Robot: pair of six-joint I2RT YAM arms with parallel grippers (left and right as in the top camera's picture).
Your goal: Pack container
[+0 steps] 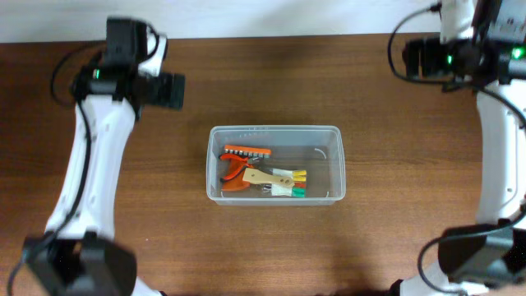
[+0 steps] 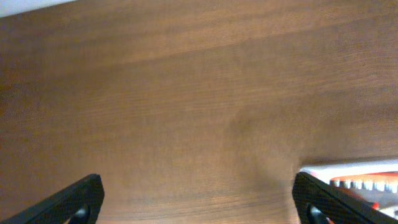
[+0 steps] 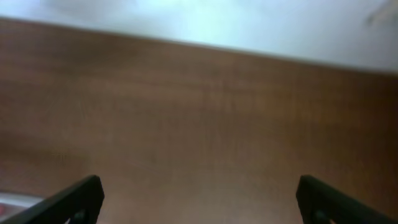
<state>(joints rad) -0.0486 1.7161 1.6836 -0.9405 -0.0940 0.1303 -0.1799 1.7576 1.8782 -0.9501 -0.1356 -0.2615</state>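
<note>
The clear plastic container (image 1: pixel 333 168) sits at the middle of the wooden table. Inside it lie an orange-handled tool set (image 1: pixel 246 152), orange pliers (image 1: pixel 233 178), a wooden tool and separate items with yellow and green ends. My left gripper (image 1: pixel 170 90) is open and empty, up and to the left of the container. In the left wrist view its fingers (image 2: pixel 199 202) frame bare wood, with the container's corner (image 2: pixel 348 173) at the lower right. My right gripper (image 1: pixel 411 57) is open and empty at the far right back; its fingers (image 3: pixel 199 199) frame bare table.
The table's far edge meets a white wall (image 3: pixel 217 22). Both arm bases (image 1: pixel 78 267) (image 1: pixel 472 255) stand at the front corners.
</note>
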